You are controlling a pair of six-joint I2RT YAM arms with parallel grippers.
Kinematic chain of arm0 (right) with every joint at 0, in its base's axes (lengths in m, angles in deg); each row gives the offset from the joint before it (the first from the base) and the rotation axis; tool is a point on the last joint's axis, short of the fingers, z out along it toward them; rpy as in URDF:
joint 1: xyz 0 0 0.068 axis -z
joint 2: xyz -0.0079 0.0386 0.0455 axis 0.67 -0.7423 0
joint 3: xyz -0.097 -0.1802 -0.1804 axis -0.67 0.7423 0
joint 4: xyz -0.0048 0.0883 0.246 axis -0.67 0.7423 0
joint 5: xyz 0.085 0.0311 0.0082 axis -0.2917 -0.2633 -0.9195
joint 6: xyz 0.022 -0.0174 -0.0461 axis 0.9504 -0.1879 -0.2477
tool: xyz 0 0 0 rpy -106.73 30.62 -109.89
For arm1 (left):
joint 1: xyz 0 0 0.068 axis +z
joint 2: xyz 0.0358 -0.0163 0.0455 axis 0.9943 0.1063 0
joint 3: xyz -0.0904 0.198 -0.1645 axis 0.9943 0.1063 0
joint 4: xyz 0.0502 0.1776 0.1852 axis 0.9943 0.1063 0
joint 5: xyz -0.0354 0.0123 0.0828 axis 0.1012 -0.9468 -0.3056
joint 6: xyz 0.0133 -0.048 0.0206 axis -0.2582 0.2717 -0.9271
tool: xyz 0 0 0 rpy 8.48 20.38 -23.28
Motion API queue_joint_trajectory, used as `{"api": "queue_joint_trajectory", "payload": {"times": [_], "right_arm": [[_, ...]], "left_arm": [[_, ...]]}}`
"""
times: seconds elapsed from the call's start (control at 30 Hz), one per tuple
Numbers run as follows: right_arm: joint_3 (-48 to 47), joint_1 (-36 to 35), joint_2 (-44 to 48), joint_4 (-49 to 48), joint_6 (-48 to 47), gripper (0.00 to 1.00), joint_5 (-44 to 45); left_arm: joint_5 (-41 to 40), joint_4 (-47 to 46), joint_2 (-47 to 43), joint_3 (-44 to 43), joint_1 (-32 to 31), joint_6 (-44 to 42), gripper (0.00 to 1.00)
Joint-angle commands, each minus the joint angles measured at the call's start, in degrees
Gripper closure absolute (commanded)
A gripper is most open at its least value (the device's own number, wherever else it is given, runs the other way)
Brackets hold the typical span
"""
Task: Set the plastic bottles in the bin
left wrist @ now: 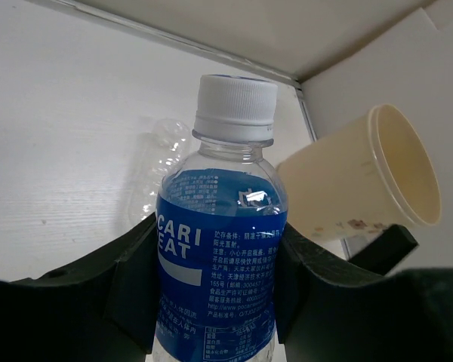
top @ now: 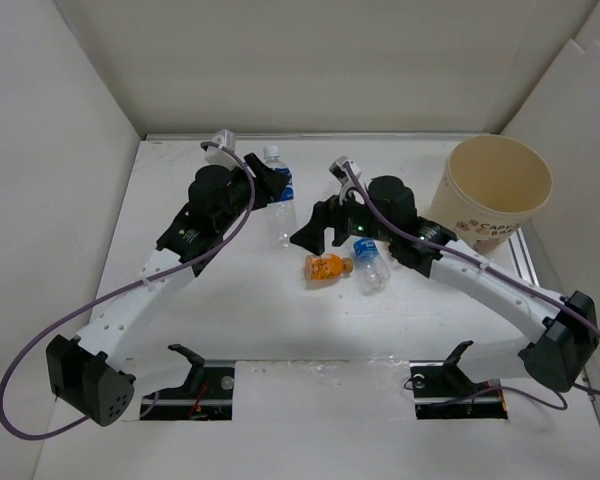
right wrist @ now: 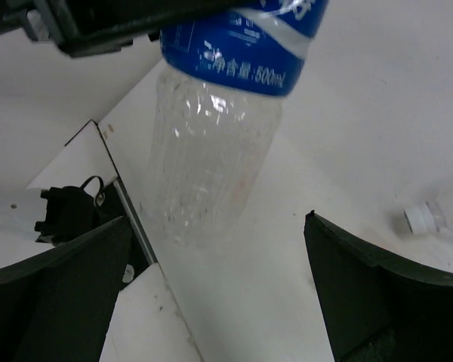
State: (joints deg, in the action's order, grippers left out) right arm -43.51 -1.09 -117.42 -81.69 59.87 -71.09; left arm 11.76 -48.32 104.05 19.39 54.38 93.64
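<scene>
My left gripper (top: 272,186) (left wrist: 219,253) is shut on a blue-labelled bottle (top: 279,192) (left wrist: 220,249) with a white cap, gripping it at the label. Its clear lower half hangs in the right wrist view (right wrist: 211,151). My right gripper (top: 316,232) (right wrist: 217,220) is open and empty, just right of that bottle. An orange-filled bottle (top: 327,267) and a second blue-labelled bottle (top: 370,263) lie on the table beside the right gripper. A plain clear bottle (left wrist: 155,170) lies on the table beyond the held one. The tan bin (top: 495,190) (left wrist: 362,177) stands at the far right.
White walls enclose the table on the left, back and right. A metal rail (top: 525,262) runs along the right edge by the bin. Another white-capped bottle end (right wrist: 434,215) shows at the right of the right wrist view. Cable clips (top: 188,358) sit at the near edge.
</scene>
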Motion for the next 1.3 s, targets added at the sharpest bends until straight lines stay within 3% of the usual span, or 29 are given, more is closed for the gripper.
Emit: {"api": "queue_joint_trajectory", "payload": {"times": [0.0,0.17,0.23,0.3,0.33,0.37,0.4,0.5,0.67,0.73,0.87,1.03,1.1,1.17,1.2,1.23,1.27], "right_arm": [[-5.1,-1.1,-3.3,-8.1,0.8,0.0,0.1],[-8.8,-2.5,-11.5,-11.2,2.5,0.0,0.1],[-10.6,-2.5,-13.6,-13.0,3.3,0.05,-2.0],[-11.5,-2.5,-15.0,-14.2,4.0,0.43,-3.2],[-11.5,-2.5,-15.6,-14.2,4.6,0.69,-3.8],[-12.0,-2.5,-15.6,-14.7,4.6,0.83,-3.0],[-12.0,-2.5,-14.7,-14.7,4.6,0.97,-2.2],[-11.5,2.3,-10.9,-11.0,4.0,1.0,0.8],[-14.6,13.6,-2.9,1.4,-2.0,1.0,14.1],[-16.3,20.1,0.4,6.8,-4.2,1.0,19.4],[-18.3,30.8,2.2,15.0,-5.6,1.0,30.6],[-18.3,43.9,3.6,19.7,-3.3,0.99,38.7],[-18.3,46.7,3.6,21.4,-2.7,0.93,39.5],[-18.3,49.5,3.6,22.0,-2.1,0.68,40.8],[-18.3,49.5,3.6,22.0,-2.1,0.35,40.8],[-19.0,49.5,3.6,22.6,-2.1,0.17,41.7],[-19.0,49.5,3.6,22.6,-1.6,0.06,41.7]], "left_arm": [[8.4,-1.9,-1.0,-3.4,0.0,-1.3,1.0],[14.1,-5.0,-3.7,-3.5,0.0,1.1,1.0],[15.8,-5.5,-4.4,-3.5,0.0,1.9,1.0],[16.6,-6.1,-5.0,-3.5,0.0,2.5,0.98],[16.6,-6.1,-5.0,-3.5,0.0,1.8,0.64],[15.7,-6.1,-5.5,-2.9,0.0,1.8,0.36],[13.3,-6.1,-6.5,-2.9,0.0,1.2,0.01],[8.7,-4.0,-7.3,-3.9,0.0,-0.8,0.0],[3.8,0.6,-6.1,-7.1,0.0,-3.4,0.0],[5.6,-1.6,-4.9,-5.8,0.0,-3.4,0.0],[21.7,-10.2,-0.5,-0.9,2.9,1.2,0.0],[26.3,-12.9,6.4,-2.1,2.9,1.4,0.0],[20.4,-11.8,9.5,-4.1,1.2,0.0,0.0],[13.3,-9.1,11.4,-6.4,-0.8,-4.4,0.0],[10.4,-8.1,14.2,-7.7,-1.5,-5.6,0.0],[7.9,-5.3,15.9,-11.1,-1.5,-6.4,0.0],[7.0,-4.0,17.6,-12.8,-1.5,-7.4,0.0]]}}
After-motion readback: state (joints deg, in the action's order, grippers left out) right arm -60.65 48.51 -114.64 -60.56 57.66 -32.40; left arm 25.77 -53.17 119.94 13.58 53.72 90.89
